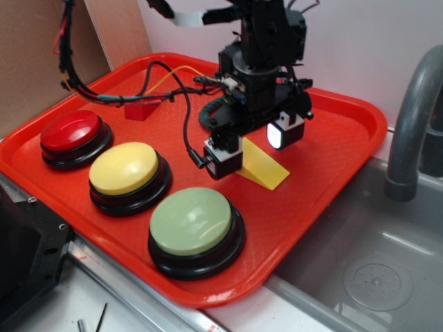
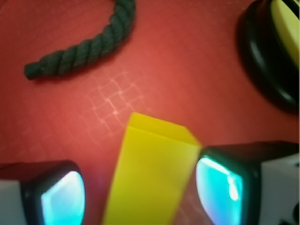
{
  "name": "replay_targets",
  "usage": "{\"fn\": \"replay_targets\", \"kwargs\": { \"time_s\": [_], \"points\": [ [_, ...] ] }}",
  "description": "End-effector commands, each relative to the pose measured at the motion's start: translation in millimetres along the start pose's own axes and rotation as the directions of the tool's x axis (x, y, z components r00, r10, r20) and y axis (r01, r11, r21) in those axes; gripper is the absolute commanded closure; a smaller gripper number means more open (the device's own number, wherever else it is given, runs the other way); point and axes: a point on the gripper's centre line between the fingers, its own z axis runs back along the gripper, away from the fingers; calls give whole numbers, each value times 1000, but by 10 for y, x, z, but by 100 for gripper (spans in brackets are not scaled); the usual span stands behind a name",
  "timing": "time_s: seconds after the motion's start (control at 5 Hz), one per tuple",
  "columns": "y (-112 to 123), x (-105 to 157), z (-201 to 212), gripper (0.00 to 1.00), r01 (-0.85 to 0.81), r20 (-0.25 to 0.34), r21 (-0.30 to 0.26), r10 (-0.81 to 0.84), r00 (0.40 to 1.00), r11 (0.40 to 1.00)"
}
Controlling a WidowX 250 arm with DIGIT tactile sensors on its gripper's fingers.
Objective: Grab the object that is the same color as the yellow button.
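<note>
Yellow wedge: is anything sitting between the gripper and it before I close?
Nothing visible. In the wrist view the yellow wedge already sits between the open fingers of the gripper, one pad on each side. The dark rope and the yellow button lie away from it on the red tray.

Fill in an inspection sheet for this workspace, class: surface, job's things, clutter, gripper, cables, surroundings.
Surface: red plastic tray, on a counter.
Job's things: matte yellow wedge block on the tray between the fingers; pale yellow dome button, black base.
Clutter: red dome button; pale green dome button; small red wedge; dark twisted rope.
Gripper: black gripper open, straddling the wedge; contact cannot be told.
Cables: black cable across the tray.
Surroundings: steel sink, grey faucet.
</note>
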Motion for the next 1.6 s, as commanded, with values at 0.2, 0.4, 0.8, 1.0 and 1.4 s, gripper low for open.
{"fn": "replay_targets", "kwargs": {
  "time_s": [0.2,0.4,0.8,1.0,1.4],
  "points": [
    [-79,191,-108,100,-39,-10,-20,38,999,999],
    [-116,277,-68,100,145,-100,-20,-146,984,989],
    [-247,396,522,100,572,-84,-131,-584,808,810],
    [-209,476,889,100,737,-57,-236,-766,640,633],
    [13,759,1534,100,831,4,-347,-885,466,436]
  ]
}}
